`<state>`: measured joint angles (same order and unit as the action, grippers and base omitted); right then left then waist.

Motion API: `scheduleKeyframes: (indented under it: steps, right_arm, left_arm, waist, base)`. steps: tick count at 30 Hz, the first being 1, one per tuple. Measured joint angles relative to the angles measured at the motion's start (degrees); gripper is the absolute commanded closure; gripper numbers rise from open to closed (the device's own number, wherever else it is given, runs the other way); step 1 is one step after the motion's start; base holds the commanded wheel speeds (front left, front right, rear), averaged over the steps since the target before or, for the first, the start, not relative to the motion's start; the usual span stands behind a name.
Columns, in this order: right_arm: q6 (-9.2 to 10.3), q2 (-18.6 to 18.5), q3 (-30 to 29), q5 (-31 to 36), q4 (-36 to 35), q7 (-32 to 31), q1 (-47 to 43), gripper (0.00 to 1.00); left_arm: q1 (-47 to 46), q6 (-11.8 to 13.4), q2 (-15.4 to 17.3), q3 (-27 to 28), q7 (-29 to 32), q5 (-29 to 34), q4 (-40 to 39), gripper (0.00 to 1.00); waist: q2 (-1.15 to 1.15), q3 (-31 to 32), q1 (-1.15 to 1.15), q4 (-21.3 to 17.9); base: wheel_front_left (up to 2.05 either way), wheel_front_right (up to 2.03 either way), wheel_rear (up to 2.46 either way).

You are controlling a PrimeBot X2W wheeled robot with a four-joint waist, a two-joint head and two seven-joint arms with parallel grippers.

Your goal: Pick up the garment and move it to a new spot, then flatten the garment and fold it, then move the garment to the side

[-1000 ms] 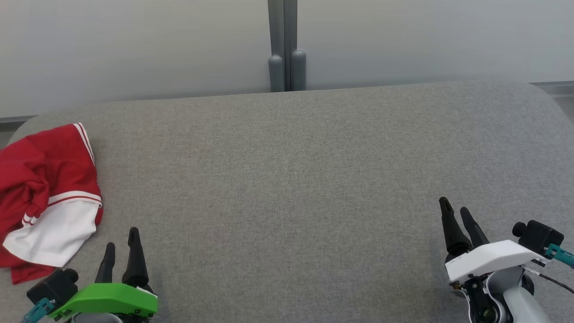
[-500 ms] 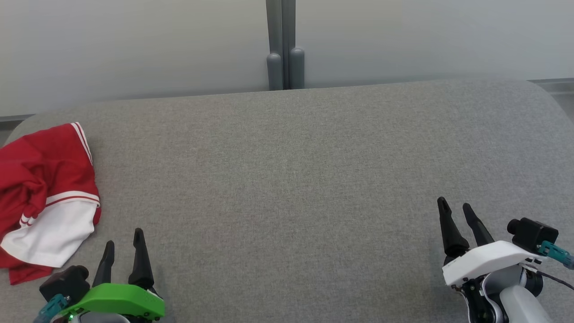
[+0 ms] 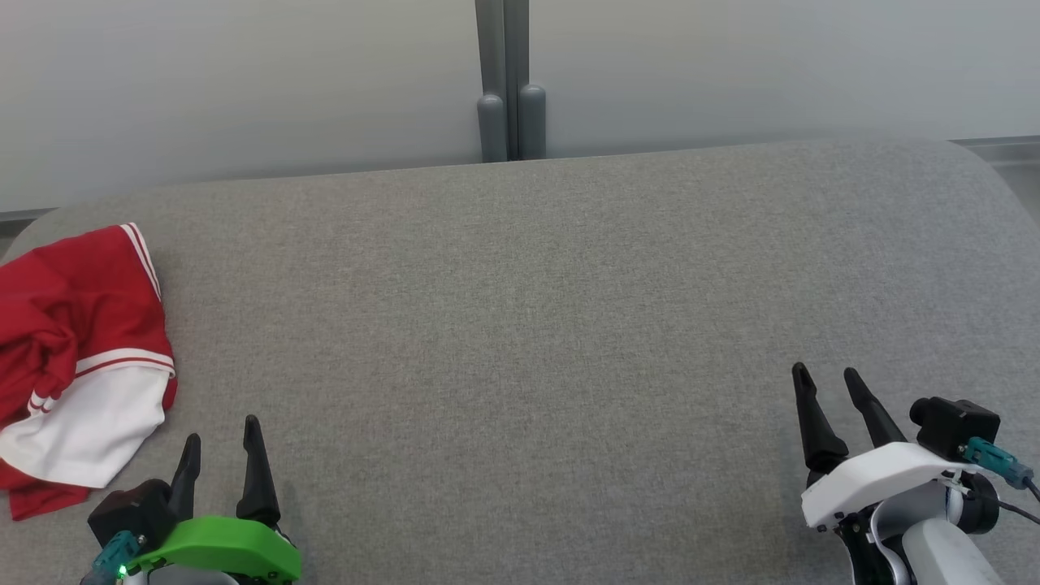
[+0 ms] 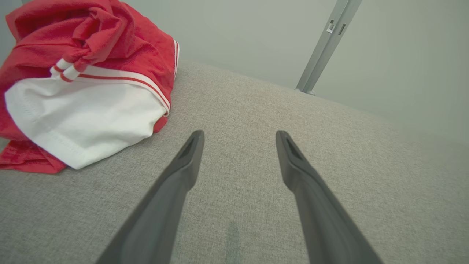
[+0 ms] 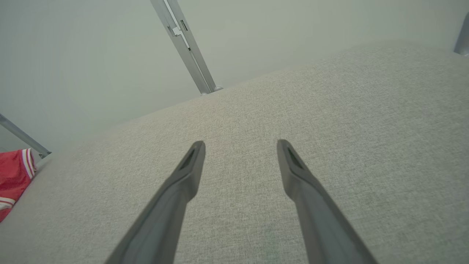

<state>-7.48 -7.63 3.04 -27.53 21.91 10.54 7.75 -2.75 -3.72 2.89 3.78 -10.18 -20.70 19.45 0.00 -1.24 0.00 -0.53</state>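
A crumpled red and white garment (image 3: 77, 366) with thin stripes lies bunched at the far left edge of the grey fabric table (image 3: 520, 325). My left gripper (image 3: 221, 429) stands open just right of the garment's near end, apart from it, with nothing between its fingers. In the left wrist view the garment (image 4: 84, 84) fills the upper left, beyond and left of the left gripper (image 4: 238, 136). My right gripper (image 3: 822, 375) is open and empty over bare table at the lower right. The right wrist view catches a sliver of the garment (image 5: 13, 179) at its left edge, far from the right gripper (image 5: 240, 145).
A grey post (image 3: 502, 81) rises against the pale wall behind the table's far edge. The table's corners are rounded, and the garment reaches its left edge.
The whole head view has shifted slightly, so the camera moved. The left gripper sits a little lower and further right in that view; the garment lies as before.
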Motion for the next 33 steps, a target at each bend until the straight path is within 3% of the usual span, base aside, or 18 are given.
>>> scheduleKeyframes:
  steps: [18, 33]
  right_arm:
    - [0.00, 0.56, -2.21, 11.21, -5.63, 2.16, 0.14, 0.00]
    - [-0.01, 0.57, -3.05, 18.44, -6.09, 3.69, -0.24, 0.00]
  left_arm:
    - [0.01, 0.79, 0.53, -0.30, -2.27, 9.71, -3.02, 0.00]
    - [0.02, 1.22, 0.51, -0.41, -4.02, 16.27, -3.02, 0.00]
  waist:
    - [0.00, -0.29, 0.00, -0.25]
    - [0.00, -0.51, 0.00, 0.46]
  base:
    - [0.00, 0.00, 0.00]
    - [0.00, 0.00, 0.00]
